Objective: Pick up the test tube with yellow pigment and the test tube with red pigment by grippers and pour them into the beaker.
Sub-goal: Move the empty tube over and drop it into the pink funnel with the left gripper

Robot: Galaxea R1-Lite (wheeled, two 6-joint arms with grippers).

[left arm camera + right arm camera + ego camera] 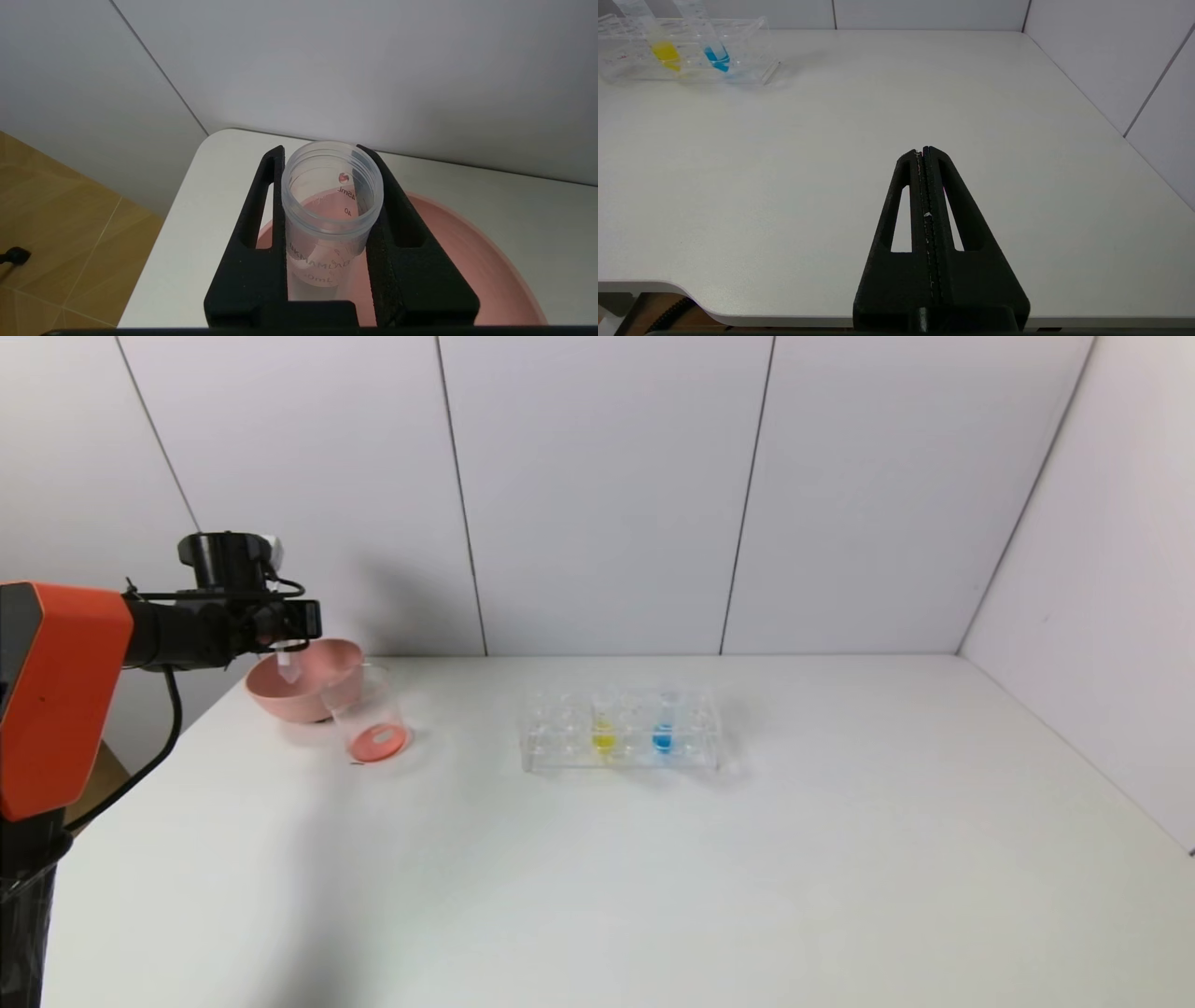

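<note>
1. Test tube with red pigment (332,219): emptied, clamped between the left gripper (285,633) fingers, over the pink bowl (280,695), beside the beaker (372,719) holding red liquid.
2. Test tube with yellow pigment (603,728): upright in the rack (695,747), mid-tabletop.
3. Right gripper (926,154): fingers together, probably the nearer arm.

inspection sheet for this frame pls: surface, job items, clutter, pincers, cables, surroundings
Surface: white table, no spills seen.
Job's things: red-pigment tube emptied, held over pink bowl; beaker holds red liquid; yellow-pigment tube in clear rack.
Clutter: blue-pigment tube in rack.
Pincers: left pincer shut on the tube; right pincer shut, empty, well above the table's near edge.
Cables: black cable hanging under left arm.
Surroundings: white panel walls.
</note>
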